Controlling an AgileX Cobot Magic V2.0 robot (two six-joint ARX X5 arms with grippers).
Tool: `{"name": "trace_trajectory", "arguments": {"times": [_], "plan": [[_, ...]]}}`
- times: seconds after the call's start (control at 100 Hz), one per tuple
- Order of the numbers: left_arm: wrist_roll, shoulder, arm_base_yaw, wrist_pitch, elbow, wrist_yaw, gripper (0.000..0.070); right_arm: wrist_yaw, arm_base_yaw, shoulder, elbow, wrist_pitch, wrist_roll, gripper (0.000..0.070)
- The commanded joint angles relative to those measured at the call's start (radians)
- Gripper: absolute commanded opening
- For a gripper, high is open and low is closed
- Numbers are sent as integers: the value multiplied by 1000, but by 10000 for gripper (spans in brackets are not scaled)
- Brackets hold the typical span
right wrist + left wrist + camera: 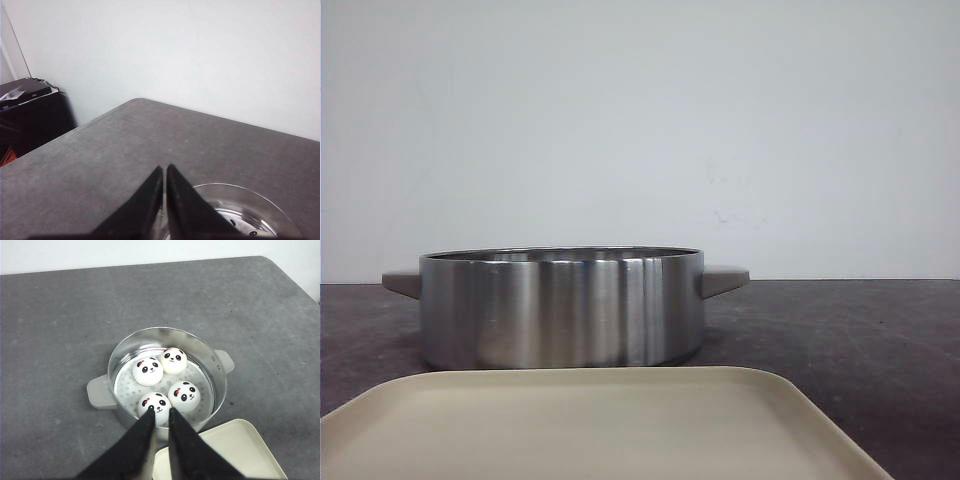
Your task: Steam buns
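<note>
Left end effector: black fingers nearly pressed together, only a thin slit between the tips, pinching nothing, hovering above the near rim of the steamer pot. Right end effector: black fingers likewise pressed together at the tips, empty, raised over the grey table, with part of the pot's rim and perforated floor just beyond. Inside the pot, on a perforated steaming plate: four white panda-faced buns, clustered and touching or nearly so. Nearest the left fingertips, a bun with a red bow; just beside it, another with a red bow; behind those, another red-bow bun and a cream-tinted bun. All upright, faces turned toward the left wrist camera. Steamer pot: round, shiny stainless steel, low-walled, two flat handles on opposite sides, standing on the table. From the front: the pot's side wall and both handles visible, buns hidden below the rim. Just in front of the pot, nearer the robot: a beige rectangular tray with rounded corners, lying flat, bare on top; one corner of it in the left wrist view too. Behind the table, a plain white wall; off the table's side, dark furniture, blurred.
</note>
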Motion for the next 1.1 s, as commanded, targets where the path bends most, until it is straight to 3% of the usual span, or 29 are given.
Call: {"name": "trace_trajectory", "arguments": {"times": [0.0, 0.4, 0.54, 0.66, 0.94, 1.09], "plan": [[-1, 5, -7, 13, 16, 0, 0, 3, 15, 6, 13, 10, -11, 7], [-1, 5, -7, 13, 16, 0, 0, 3, 10, -2, 13, 16, -11, 7], [-1, 5, -7, 13, 16, 0, 0, 31, -25, -48, -13, -67, -9, 7], [-1, 5, -7, 13, 16, 0, 0, -36, -117, -109, -105, -47, -27, 7], [-1, 5, -7, 13, 16, 0, 0, -311, -428, -394, -457, 114, -129, 7], [-1, 5, -7, 13, 16, 0, 0, -368, -622, -600, -616, 106, -142, 6]]}}
